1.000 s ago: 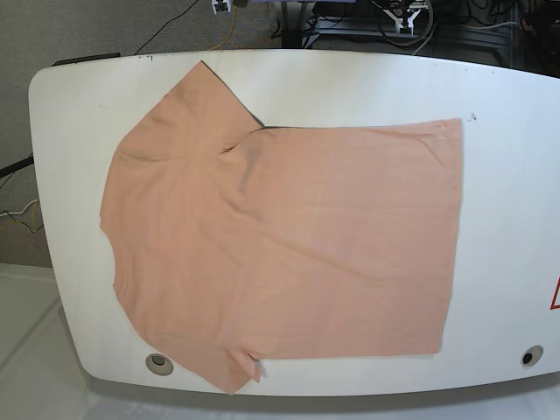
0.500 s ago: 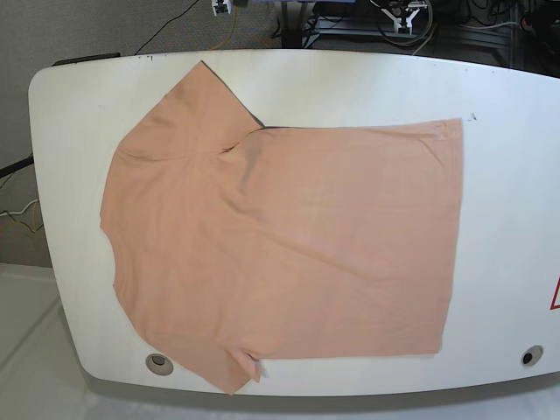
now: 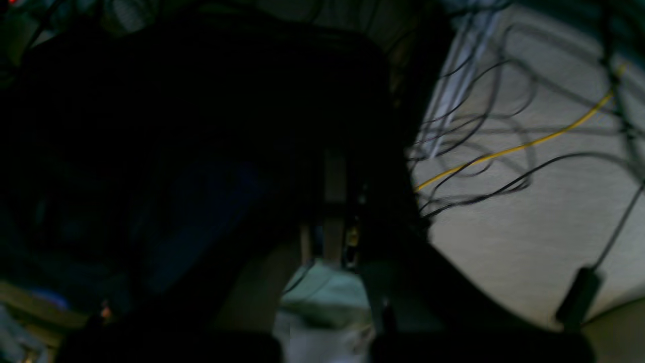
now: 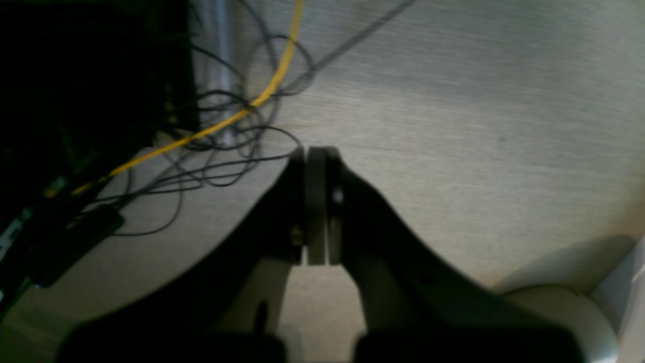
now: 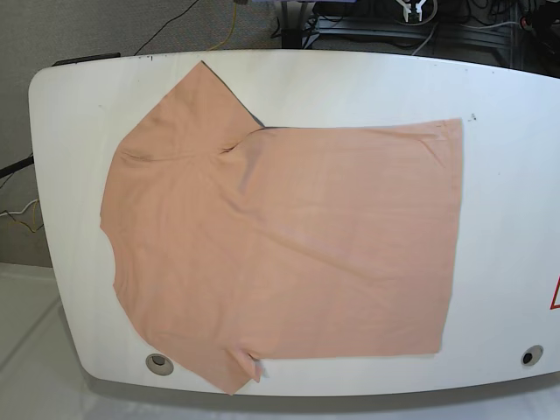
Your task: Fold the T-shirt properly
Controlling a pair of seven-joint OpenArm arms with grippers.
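T-shirt (image 5: 280,245) lies flat on white table (image 5: 507,175); both grippers pressed together, left (image 3: 327,242) seemingly.

white table (image 5: 507,175), yellow cable (image 4: 211,128), grey carpet (image 4: 453,101)

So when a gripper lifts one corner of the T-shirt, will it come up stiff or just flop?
Most likely floppy: the T-shirt lies flat on the white table with soft ripples and looks thin, so a lifted corner should drape and drag the rest. It is probably light. The smooth tabletop may let it slide rather than stay put when pushed.
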